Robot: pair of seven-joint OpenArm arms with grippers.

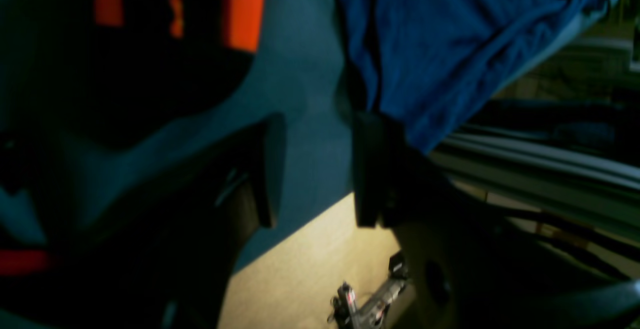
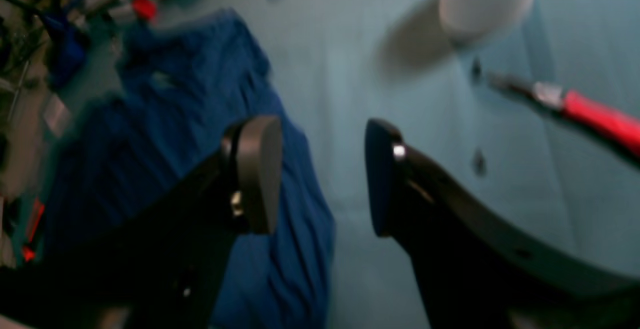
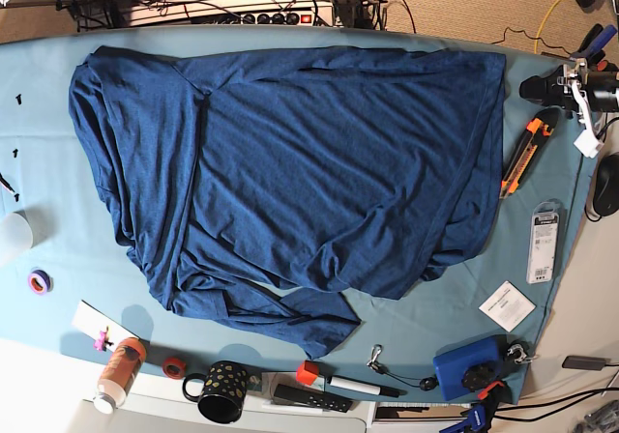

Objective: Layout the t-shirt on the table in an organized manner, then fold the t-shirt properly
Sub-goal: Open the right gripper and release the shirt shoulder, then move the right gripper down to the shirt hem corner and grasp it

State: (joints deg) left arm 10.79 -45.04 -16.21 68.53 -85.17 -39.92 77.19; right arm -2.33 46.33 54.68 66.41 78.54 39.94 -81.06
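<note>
- Currently the table [image 3: 44,177], under its teal cloth, carries the t-shirt [image 3: 290,172] spread across most of the middle, crumpled and skewed rather than squared.
- I read the shirt's long axis as running side to side in the base view, with one straight edge toward that view's right and bunched folds low on its left.
- The left arm shows at the base view's right edge, but which is nearer I judge from the wrist views only.
- Left gripper [image 1: 314,169]: jaws apart, nothing between them. The shirt's edge [image 1: 450,44] lies on the table beyond and beside one fingertip, well below it.
- Right gripper [image 2: 322,174]: jaws apart, empty. The shirt [image 2: 165,134] lies under and past one finger; bare cloth shows between the jaws.
- My judgement: both sit at shirt edges, the left closest. The next grasp means shifting each sideways onto fabric.
- Risk: a red-handled tool [image 2: 595,116] lies near the right gripper.
</note>
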